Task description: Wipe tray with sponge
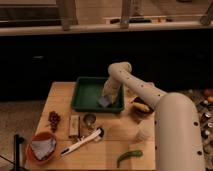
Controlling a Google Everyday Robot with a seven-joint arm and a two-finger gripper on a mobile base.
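Observation:
A green tray sits at the back middle of the wooden table. My white arm reaches in from the right and bends down into the tray. My gripper is low in the tray's right front part, on a small grey-blue sponge that rests on the tray floor.
On the table: an orange bowl with a grey cloth at front left, dark red grapes, a wooden block, a metal can, a white brush, a green pepper, a white cup, a dark bowl with a banana.

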